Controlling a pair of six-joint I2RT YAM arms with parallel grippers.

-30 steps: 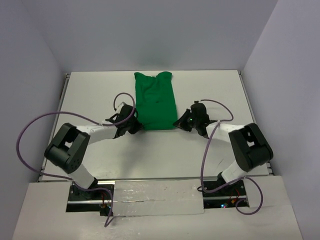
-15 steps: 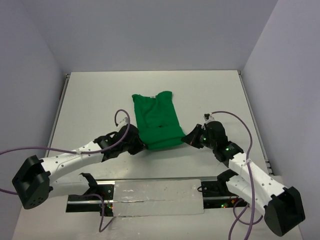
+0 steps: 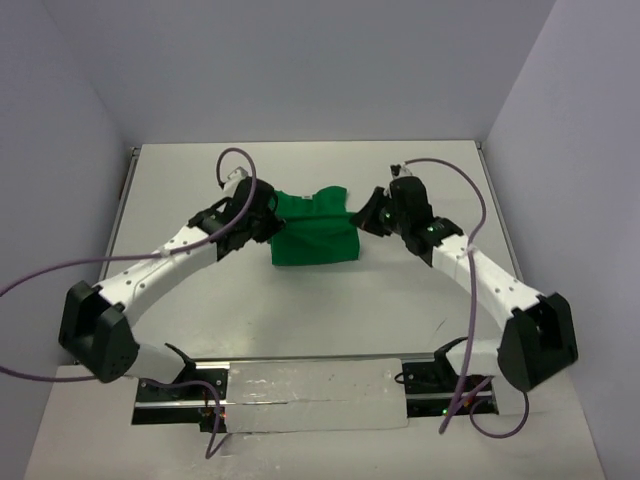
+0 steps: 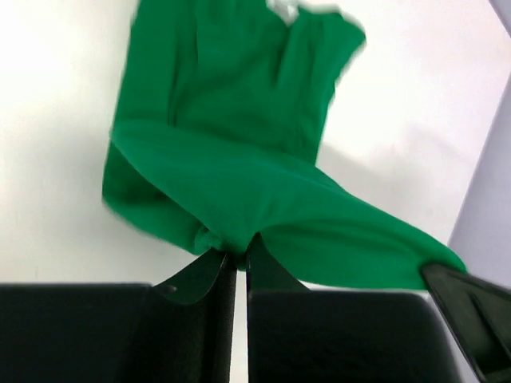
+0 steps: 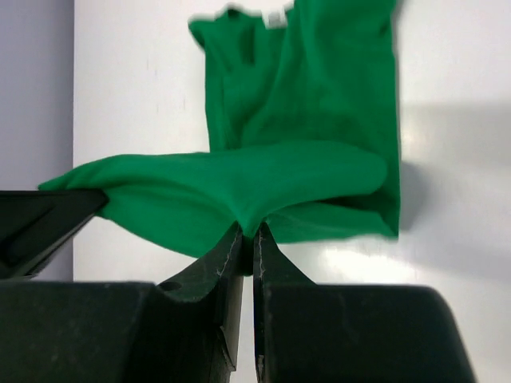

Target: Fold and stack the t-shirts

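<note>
While both hands hold a pinched edge of the green t-shirt (image 3: pixel 315 238) raised over the rest of it, the step looks like the half-fold, bottom edge toward collar (image 5: pixel 254 16); the shirt sits mid-worktop (image 3: pixel 200 300), nearer the far edge than the near one, well apart from both side edges. Left hand (image 3: pixel 266 222) & right hand (image 3: pixel 372 214) are each pressed tight on cloth, one per side. To do it well, I'd judge: keep the hands level & paced together so the raised edge doesn't sag; lower it square onto the collar end, sides lined up; let go only once the cloth rests flat. Top view gives arm spread & the shirt's place but hides the pinch; wrist views show fingertips closed w/ green fabric bunched between, plus the span running to the other hand; both are blurred, so fine creases are unclear.
</note>
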